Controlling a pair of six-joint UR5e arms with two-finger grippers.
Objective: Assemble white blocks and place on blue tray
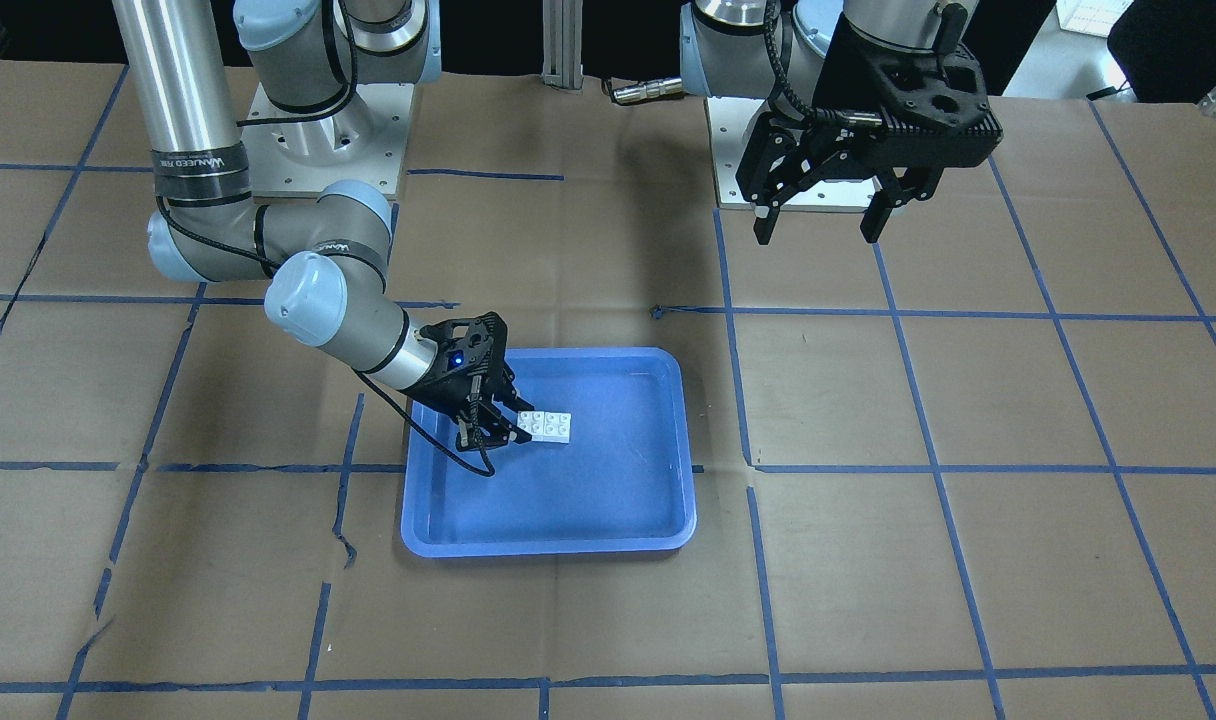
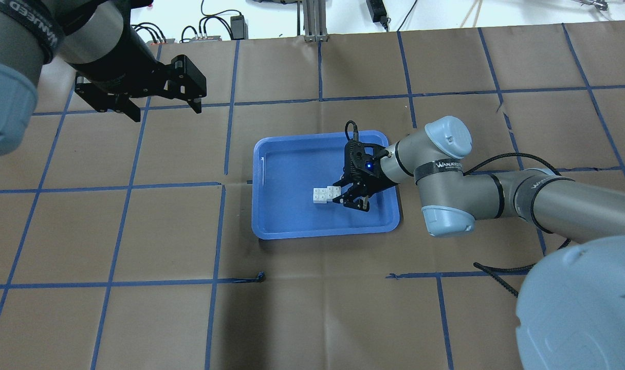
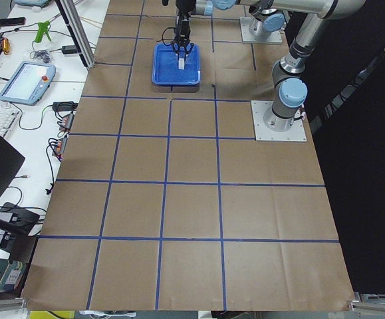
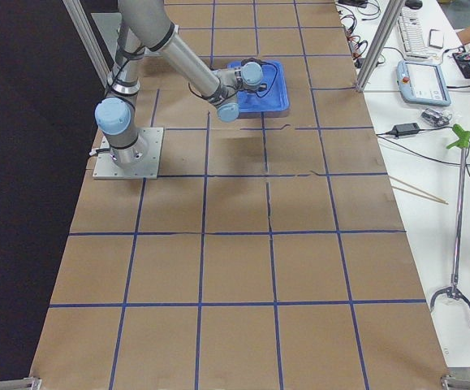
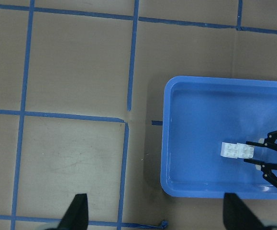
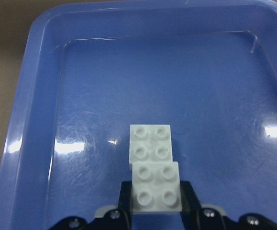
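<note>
The two white blocks [image 1: 545,425] lie side by side and touching on the floor of the blue tray [image 1: 548,545], slightly offset from each other. They also show in the overhead view [image 2: 325,195], the left wrist view [image 5: 238,150] and the right wrist view [image 6: 150,143]. My right gripper [image 1: 503,432] is low inside the tray, and its fingers press both sides of the near block [image 6: 156,187]. My left gripper [image 1: 818,225] is open and empty, high above the table and well away from the tray [image 2: 323,234].
The table is covered in brown paper with a blue tape grid [image 2: 225,149]. The arm base plates [image 1: 328,140] stand at the robot's side. A side table with a pendant and cables [image 3: 22,80] runs along the far edge.
</note>
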